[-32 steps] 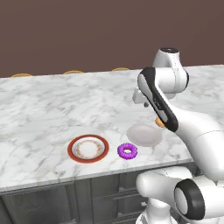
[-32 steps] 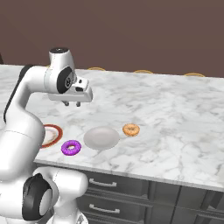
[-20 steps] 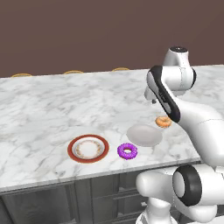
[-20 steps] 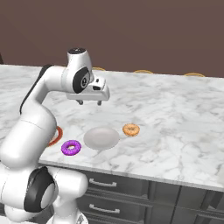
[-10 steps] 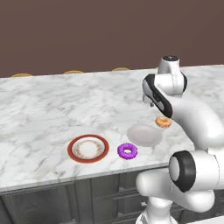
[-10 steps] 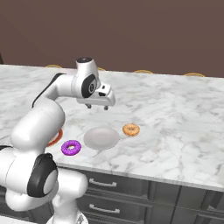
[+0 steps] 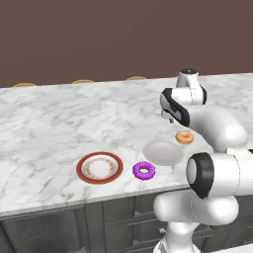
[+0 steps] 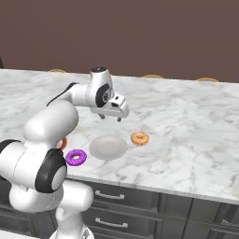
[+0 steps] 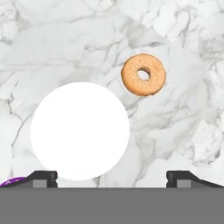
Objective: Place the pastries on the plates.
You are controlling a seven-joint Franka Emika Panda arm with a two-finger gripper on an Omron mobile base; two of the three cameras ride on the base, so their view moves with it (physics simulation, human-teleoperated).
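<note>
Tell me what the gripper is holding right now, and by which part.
Nothing. The gripper is open above the counter, with the orange pastry and white plate lying below it, untouched.

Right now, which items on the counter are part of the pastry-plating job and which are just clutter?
Job items:
- purple donut, on the counter, not plated
- orange donut, on the counter beside the white plate
- white plate, empty
- red-rimmed plate, empty
- gripper, open, holding nothing

Not part of the job:
- marble counter
- round tan items along the counter's far edge, too small to identify
</note>
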